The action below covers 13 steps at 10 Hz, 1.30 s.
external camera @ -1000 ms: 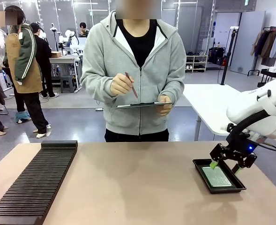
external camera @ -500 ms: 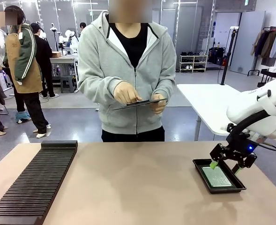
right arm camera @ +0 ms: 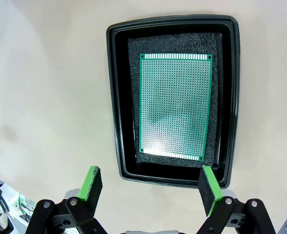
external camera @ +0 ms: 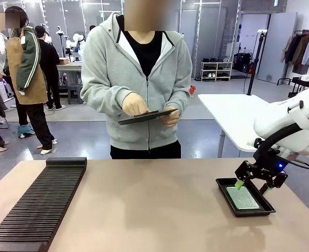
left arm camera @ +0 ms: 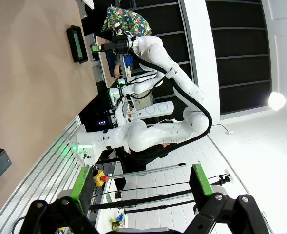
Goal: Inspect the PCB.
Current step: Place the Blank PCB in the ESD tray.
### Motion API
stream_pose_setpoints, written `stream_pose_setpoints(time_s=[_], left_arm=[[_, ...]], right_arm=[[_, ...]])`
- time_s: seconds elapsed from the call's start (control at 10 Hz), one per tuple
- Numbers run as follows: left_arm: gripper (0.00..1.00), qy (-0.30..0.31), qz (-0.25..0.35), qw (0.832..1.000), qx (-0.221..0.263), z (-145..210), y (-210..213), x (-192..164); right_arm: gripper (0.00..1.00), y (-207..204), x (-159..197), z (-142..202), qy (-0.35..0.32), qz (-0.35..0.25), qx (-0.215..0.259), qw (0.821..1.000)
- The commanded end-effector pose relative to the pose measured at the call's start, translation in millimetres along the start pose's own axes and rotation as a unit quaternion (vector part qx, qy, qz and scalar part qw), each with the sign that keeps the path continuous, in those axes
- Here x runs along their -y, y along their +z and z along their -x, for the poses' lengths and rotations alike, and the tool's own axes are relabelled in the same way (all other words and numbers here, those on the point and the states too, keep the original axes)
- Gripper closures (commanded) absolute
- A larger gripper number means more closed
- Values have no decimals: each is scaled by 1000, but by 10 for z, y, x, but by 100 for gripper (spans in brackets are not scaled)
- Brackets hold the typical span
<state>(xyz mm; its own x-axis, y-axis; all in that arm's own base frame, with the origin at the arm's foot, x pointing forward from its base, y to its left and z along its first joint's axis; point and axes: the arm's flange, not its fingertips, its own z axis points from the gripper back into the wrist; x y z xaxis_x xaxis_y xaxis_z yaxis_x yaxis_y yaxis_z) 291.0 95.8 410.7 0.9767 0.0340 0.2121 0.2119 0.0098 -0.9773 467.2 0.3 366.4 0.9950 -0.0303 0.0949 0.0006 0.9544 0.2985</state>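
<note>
Since a second ago, the person (external camera: 138, 79) has stepped slightly left with the grey tablet (external camera: 145, 116). Both arms have stayed in place. On the surface (external camera: 154, 210), the PCB (right arm camera: 175, 105) lies flat inside the black tray (right arm camera: 115, 97). The right pincer (right arm camera: 150, 187) hovers above it, spread. The left pincer (left arm camera: 136, 187) is also spread, holding nothing.

At lower right, the right gripper (external camera: 252, 184) hangs spread over a black tray (external camera: 222, 187) holding the PCB (external camera: 242, 199), apparently not touching it. Top centre, a person (external camera: 138, 79) holds a grey tablet (external camera: 144, 116).
</note>
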Motion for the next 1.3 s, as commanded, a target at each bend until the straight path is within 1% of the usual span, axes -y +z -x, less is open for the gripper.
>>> stream_pose_setpoints(time_s=[0.0, 1.2], left_arm=[[0, -2, 1, 1000, 1, 3, 10, 14], [0, -2, 1, 1000, 1, 3, 10, 14]], right_arm=[[0, -21, -12, -9, 1, -3, 0, 1000], [0, -21, -12, -9, 1, -3, 0, 1000]])
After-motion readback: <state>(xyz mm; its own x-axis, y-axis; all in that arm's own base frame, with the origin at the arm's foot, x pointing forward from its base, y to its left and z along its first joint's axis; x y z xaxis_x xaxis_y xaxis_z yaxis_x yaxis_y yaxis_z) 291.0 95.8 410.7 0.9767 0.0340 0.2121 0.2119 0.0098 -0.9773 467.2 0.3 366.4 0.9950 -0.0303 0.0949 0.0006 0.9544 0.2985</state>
